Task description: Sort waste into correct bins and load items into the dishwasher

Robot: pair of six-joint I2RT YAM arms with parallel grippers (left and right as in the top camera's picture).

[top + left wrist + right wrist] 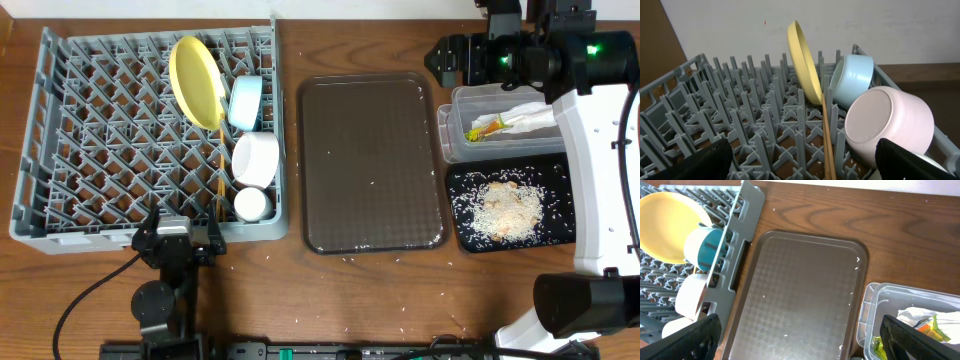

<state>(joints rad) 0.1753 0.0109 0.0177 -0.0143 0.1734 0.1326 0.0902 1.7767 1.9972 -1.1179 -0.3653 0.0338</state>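
Plainly, yellow plate (195,80) stands edgewise in grey rack (100,140).

The rack (100,140) is open across its left and middle; the plate (195,78), blue bowl (245,102), white bowl (255,158), cup (251,204) and chopsticks (220,185) crowd its right side.

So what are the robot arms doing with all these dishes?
Nothing is being held right now; both the left gripper and right gripper are open. The yellow plate, blue bowl, white bowl, cup and chopsticks sit in the grey rack. The wrapper and napkin are in the clear tub, and rice lies on the black tray.
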